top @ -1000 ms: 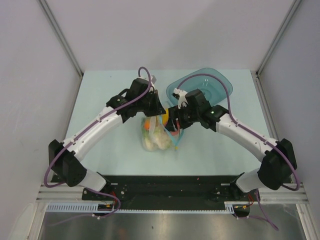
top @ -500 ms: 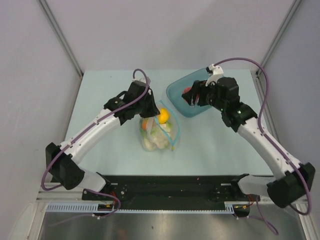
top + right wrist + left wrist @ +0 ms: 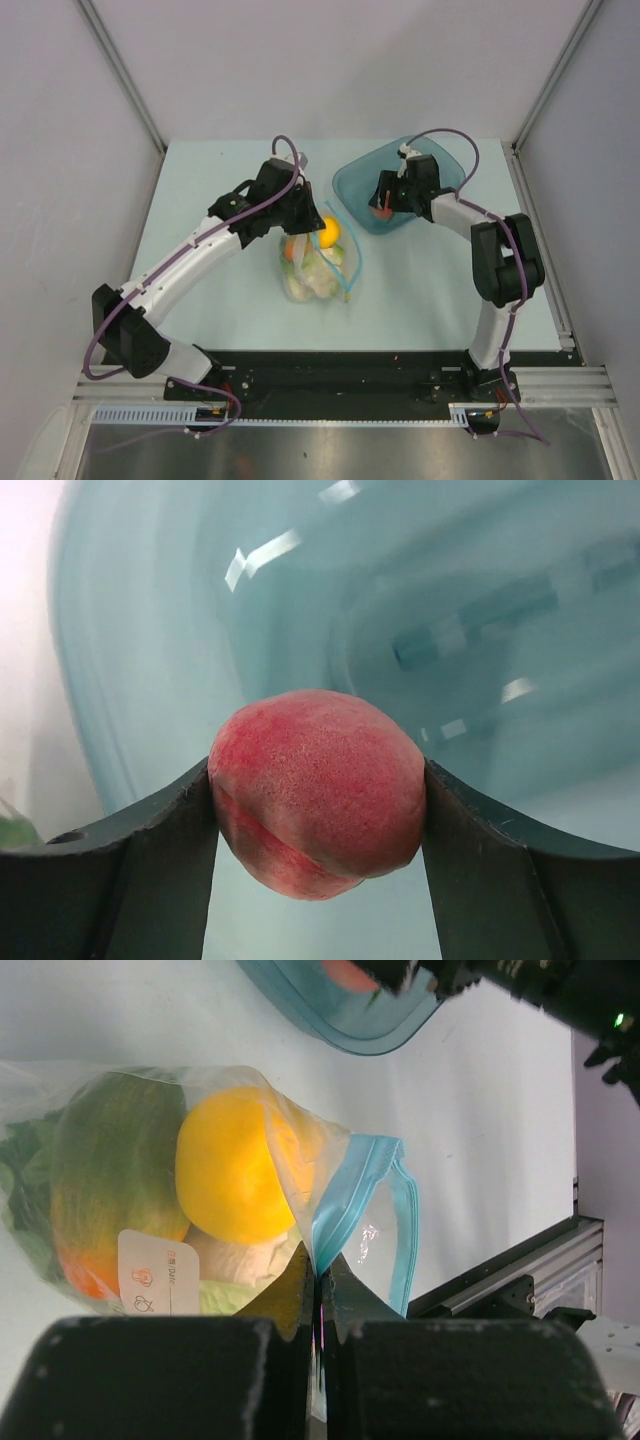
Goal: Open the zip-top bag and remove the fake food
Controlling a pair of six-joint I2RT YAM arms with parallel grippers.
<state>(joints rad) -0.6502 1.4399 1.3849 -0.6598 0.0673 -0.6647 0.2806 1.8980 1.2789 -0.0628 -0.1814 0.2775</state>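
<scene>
The clear zip-top bag (image 3: 315, 268) lies mid-table with its light blue zip strip (image 3: 350, 1200) open. Inside I see the yellow-orange round fruit (image 3: 235, 1165), green leafy cabbage (image 3: 110, 1160), a whitish piece and the white label (image 3: 158, 1272). My left gripper (image 3: 321, 1280) is shut on the bag's mouth edge; it shows at the bag's top in the top view (image 3: 305, 218). My right gripper (image 3: 318, 810) is opening to release the red piece (image 3: 318, 792), a peach, over the teal tray (image 3: 440, 170). The peach also shows in the top view (image 3: 381, 210).
The teal translucent tray (image 3: 480, 600) sits at the back right of the table. Grey walls stand on three sides. The black base rail (image 3: 340, 375) runs along the near edge.
My right gripper has carried the red piece from the bag's mouth to the right and back, then down over the teal tray. The left gripper stays on the bag.
</scene>
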